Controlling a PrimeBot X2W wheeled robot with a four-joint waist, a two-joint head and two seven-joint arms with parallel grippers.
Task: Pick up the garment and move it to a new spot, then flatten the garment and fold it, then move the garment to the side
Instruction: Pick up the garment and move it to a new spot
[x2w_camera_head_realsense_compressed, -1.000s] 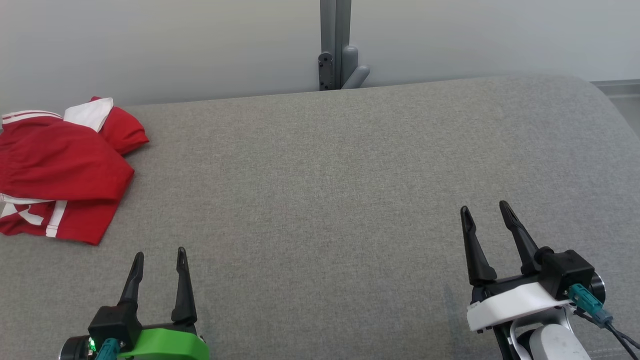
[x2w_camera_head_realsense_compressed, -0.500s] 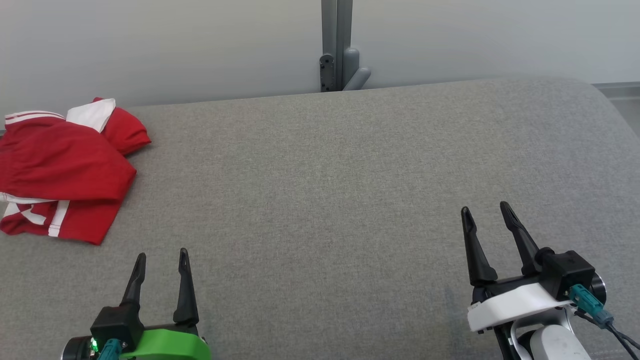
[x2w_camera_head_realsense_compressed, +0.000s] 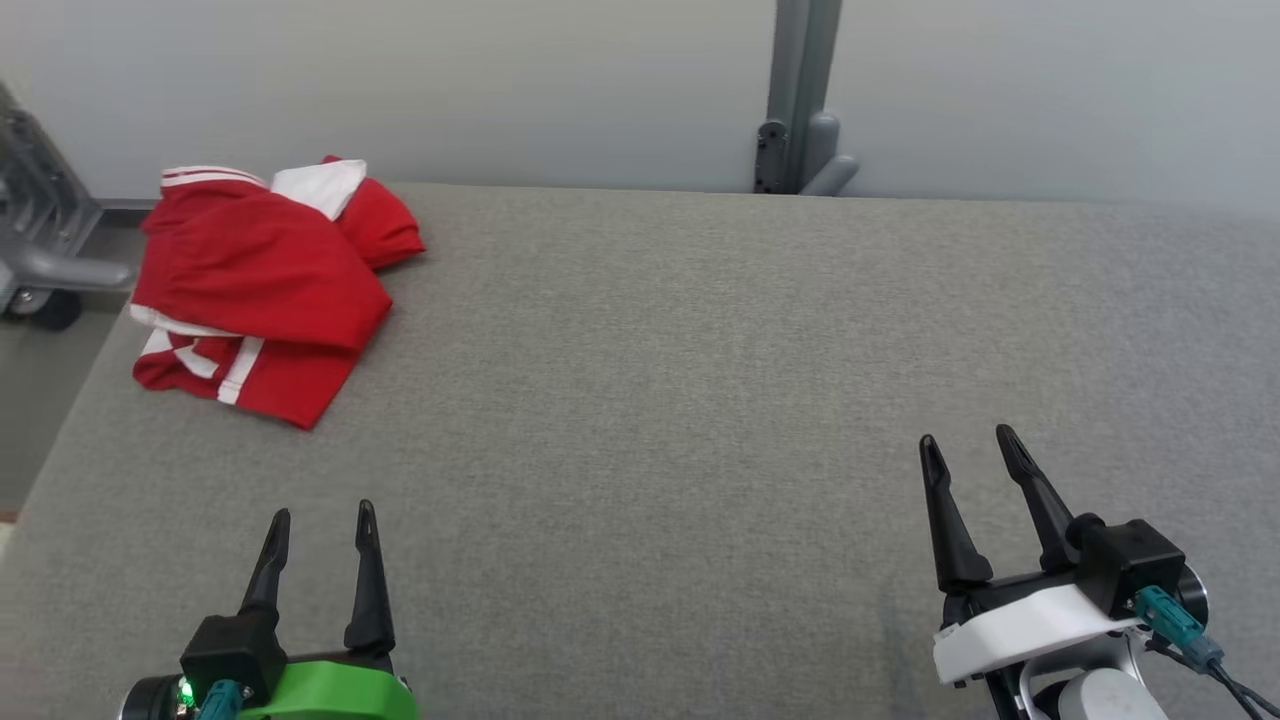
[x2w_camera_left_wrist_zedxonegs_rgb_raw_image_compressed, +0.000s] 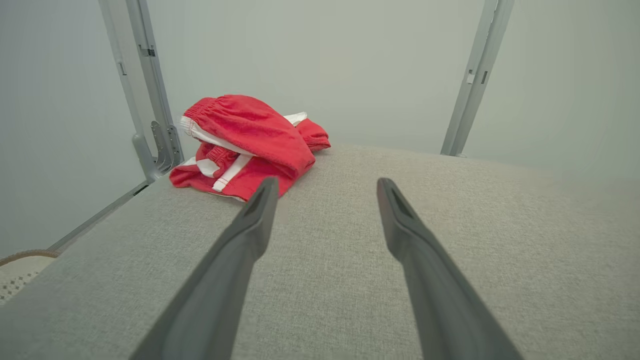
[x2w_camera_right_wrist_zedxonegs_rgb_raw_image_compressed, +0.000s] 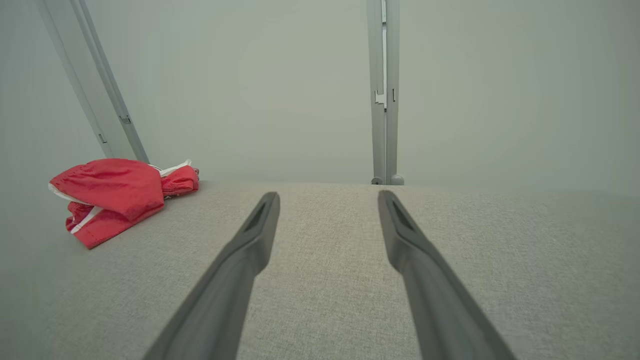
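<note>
garment (x2w_camera_head_realsense_compressed: 255, 280) looked soft, limp | best hold judged: top fold's edge | left end effector (x2w_camera_head_realsense_compressed: 322, 508), right end effector (x2w_camera_head_realsense_compressed: 965, 435) gaped empty

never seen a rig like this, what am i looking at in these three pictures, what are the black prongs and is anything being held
This is a wheeled robot with two arms. The head view comes from a camera on its head, looking forward and down at a grey padded surface. The black prongs are the fingers of its two grippers. The left gripper, with the green part, is at the lower left, and the right gripper, with the white part, is at the lower right. The other two pictures come from a camera on each wrist, looking along that gripper's own two fingers. On the surface lies a crumpled red garment with white trim, near the far left corner. Both grippers are open and hold nothing, and neither touches the garment.
</note>
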